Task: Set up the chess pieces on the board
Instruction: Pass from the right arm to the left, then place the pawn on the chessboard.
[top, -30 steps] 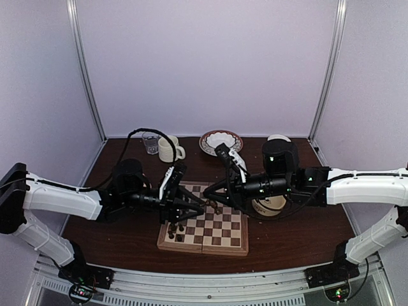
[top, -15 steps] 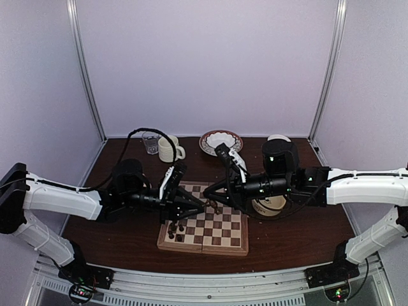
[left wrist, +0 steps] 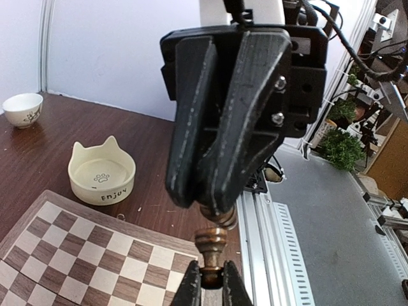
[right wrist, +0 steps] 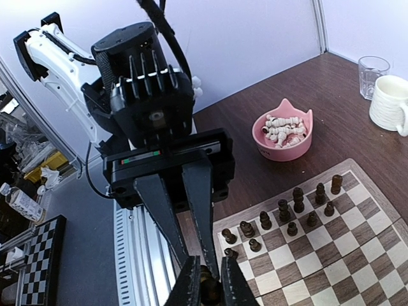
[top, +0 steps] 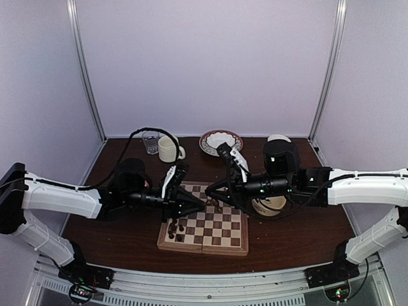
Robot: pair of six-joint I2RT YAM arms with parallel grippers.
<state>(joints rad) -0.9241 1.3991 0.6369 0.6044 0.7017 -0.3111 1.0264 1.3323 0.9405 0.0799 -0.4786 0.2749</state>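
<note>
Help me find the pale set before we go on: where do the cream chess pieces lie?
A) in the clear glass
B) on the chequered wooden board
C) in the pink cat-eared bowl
C: the cream chess pieces are heaped inside the pink cat-eared bowl.

One board (top: 217,237), two cat-ear bowls (right wrist: 280,152) (left wrist: 102,186), one mug (right wrist: 390,105), one glass (right wrist: 371,71)

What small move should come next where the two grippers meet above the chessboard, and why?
Probably open the right gripper. It and the left gripper are both shut on one dark chess piece above the board, so neither can carry it away. The placed dark pieces stand on the left arm's side, so the left should likely keep it.
</note>
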